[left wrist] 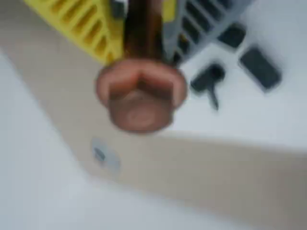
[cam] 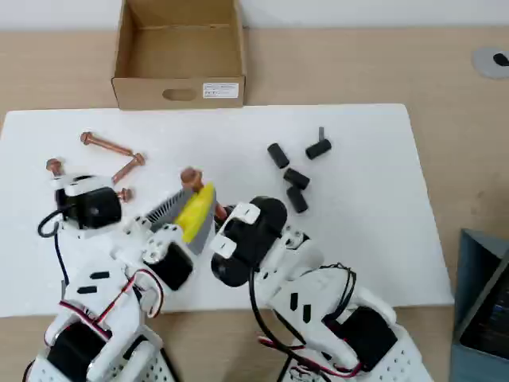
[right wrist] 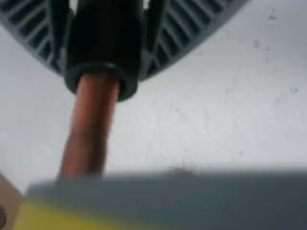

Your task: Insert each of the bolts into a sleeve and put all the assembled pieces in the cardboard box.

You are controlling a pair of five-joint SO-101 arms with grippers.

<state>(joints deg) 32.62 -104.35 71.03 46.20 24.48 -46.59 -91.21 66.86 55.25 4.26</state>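
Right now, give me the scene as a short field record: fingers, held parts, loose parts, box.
left gripper: fingers shut on bolt
right gripper: fingers shut on sleeve
mating: bolt shaft enters the held sleeve's end
loose bolts: several, left side of mat
loose sleeves: four, mat centre-right
cardboard box: beyond the mat's far edge, no assembled pieces visible inside

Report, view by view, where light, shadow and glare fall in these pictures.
High view: even light with no glare on the white mat, and soft shade inside the cardboard box. Left wrist view: the bolt shows soft highlights and no hard glare. Right wrist view: the sleeve reads near black, and the bolt's shaft carries a faint sheen.
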